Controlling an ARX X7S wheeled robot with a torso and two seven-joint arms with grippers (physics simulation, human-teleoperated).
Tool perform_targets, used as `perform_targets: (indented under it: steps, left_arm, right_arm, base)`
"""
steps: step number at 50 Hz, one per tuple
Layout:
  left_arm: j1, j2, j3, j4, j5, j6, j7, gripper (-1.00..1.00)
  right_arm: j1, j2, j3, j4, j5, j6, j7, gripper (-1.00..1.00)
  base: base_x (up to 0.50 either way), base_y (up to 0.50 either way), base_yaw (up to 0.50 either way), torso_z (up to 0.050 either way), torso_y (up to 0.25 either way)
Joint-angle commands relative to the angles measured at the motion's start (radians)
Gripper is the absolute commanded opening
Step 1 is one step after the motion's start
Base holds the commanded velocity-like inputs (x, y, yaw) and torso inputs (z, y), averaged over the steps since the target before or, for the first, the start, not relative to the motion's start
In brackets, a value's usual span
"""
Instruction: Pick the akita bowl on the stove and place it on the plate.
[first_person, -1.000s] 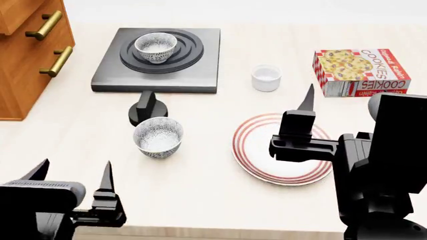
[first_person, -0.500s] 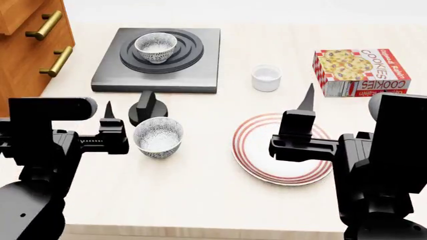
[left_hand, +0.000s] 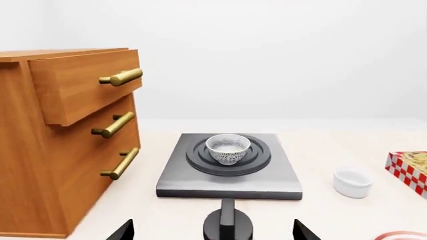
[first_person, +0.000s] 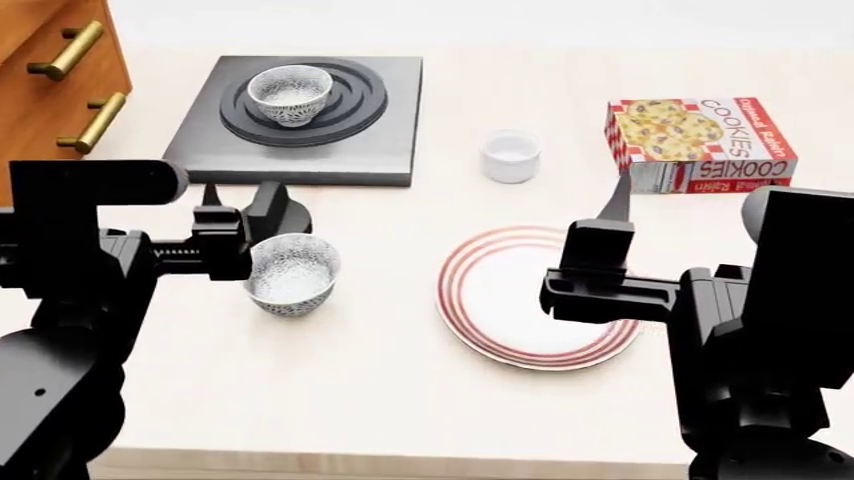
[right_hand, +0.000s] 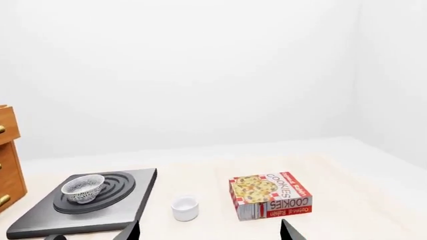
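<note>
- The akita bowl (first_person: 290, 93) sits upright on the burner rings of the stove (first_person: 340, 150), at about 11 o'clock on the table in the head view; nothing is touching it.
- It looks small, rigid and light, likely ceramic, so I judge it breakable and smooth enough to slip. The rim is the natural hold: one finger inside the white hollow, one on the patterned outer wall, pinched gently.
- A look-alike bowl (first_person: 291, 273) stands off the stove, toward 8 o'clock, just past the stove's black knob (first_person: 275, 211); it is the wrong one and easy to confuse.
- The left gripper (left_hand: 213, 231) hovers near that second bowl, its tips set wide apart and holding nothing; its wrist view looks straight over the knob at the stove.
- The plate (first_person: 534, 300) lies bare toward 4 o'clock, well apart from the stove.
- The right gripper (right_hand: 209, 231) hangs at the plate's right side, tips spread and empty.
- A white cup (first_person: 510, 156) at 1 o'clock, a cookie box (first_person: 699, 143) at 2 o'clock and a wooden drawer unit (left_hand: 63, 135) at 10 o'clock stand clear of the route.
</note>
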Motion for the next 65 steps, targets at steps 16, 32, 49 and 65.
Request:
perform_targets:
  steps: [16, 32, 49, 65]
  left_arm:
    - [-0.01, -0.009, 0.016, 0.02, -0.024, -0.01, -0.01, 1.0]
    - [-0.011, -0.013, 0.021, 0.015, -0.036, 0.001, -0.013, 1.0]
    - [-0.004, -0.018, 0.028, 0.043, -0.052, -0.017, -0.026, 1.0]
    - [-0.007, -0.023, 0.037, 0.029, -0.059, -0.006, -0.028, 1.0]
  right_arm:
    - [-0.002, 0.006, 0.005, 0.005, 0.016, -0.011, 0.01, 1.0]
    - [-0.002, 0.008, 0.004, 0.001, 0.027, -0.01, 0.019, 1.0]
    - [-0.015, 0.016, 0.006, 0.013, 0.033, -0.036, 0.019, 1.0]
    - [-0.023, 0.021, -0.001, 0.031, 0.036, -0.062, 0.021, 1.0]
  base:
    - [0.0, -0.2, 0.0, 0.0, 0.0]
    - [0.0, -0.19, 0.0, 0.0, 0.0]
    - [0.0, -0.01, 0.0, 0.0, 0.0]
    - [0.0, -0.11, 0.0, 0.0, 0.0]
